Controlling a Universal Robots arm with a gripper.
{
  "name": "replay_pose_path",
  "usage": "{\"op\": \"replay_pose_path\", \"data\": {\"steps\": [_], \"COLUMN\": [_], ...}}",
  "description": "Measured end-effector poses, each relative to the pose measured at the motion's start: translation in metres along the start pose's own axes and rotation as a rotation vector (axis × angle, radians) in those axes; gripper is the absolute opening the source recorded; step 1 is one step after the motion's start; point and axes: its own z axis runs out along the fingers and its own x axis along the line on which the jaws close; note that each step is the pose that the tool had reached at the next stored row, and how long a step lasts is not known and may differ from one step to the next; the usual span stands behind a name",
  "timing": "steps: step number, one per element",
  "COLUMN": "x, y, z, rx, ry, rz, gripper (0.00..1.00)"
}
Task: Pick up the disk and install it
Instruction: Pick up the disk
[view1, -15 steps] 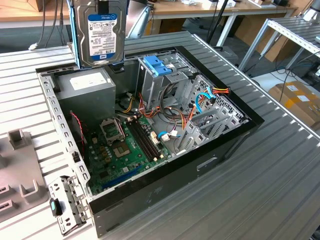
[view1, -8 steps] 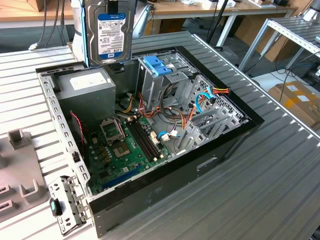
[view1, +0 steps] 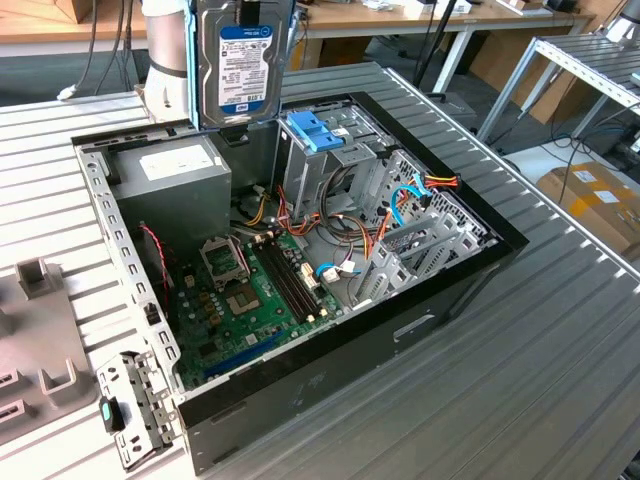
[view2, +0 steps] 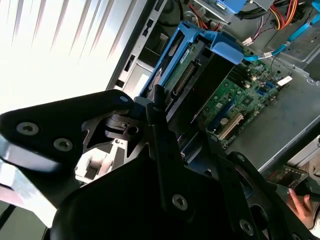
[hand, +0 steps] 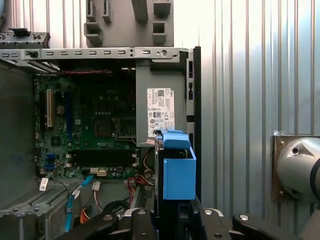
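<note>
My end effector (view2: 175, 120) is clamped on the disk (view2: 189, 75), which is seen edge-on with its blue side rail (view2: 167, 57) running away from me. Beyond the disk lie the green motherboard (view2: 240, 100), a blue cable (view2: 280, 47) and orange wiring (view2: 282, 15) inside the open case (view2: 295, 115), with the ribbed desk (view2: 60, 30) alongside. A person's hand (view2: 300, 206) appears beside my black linkage.

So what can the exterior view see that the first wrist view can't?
Exterior view: the disk's blue, white and black label, with the disk held upright above the open computer case, plus a cardboard box on the floor. First wrist view: the disk seen edge-on, the flat face of its blue side rail toward the camera. Both: the green motherboard and the grey box with a white sticker.
</note>
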Motion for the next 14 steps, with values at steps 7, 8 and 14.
{"op": "replay_pose_path", "data": {"steps": [7, 8, 14], "x": [-0.0002, -0.0003, -0.0005], "y": [-0.0139, -0.0166, -0.0303], "z": [0.0001, 0.0002, 0.0003], "rx": [0.0000, 0.0000, 0.0000], "ry": [0.0000, 0.0000, 0.0000], "rz": [0.000, 0.000, 0.000], "gripper": [0.35, 0.35, 0.35]}}
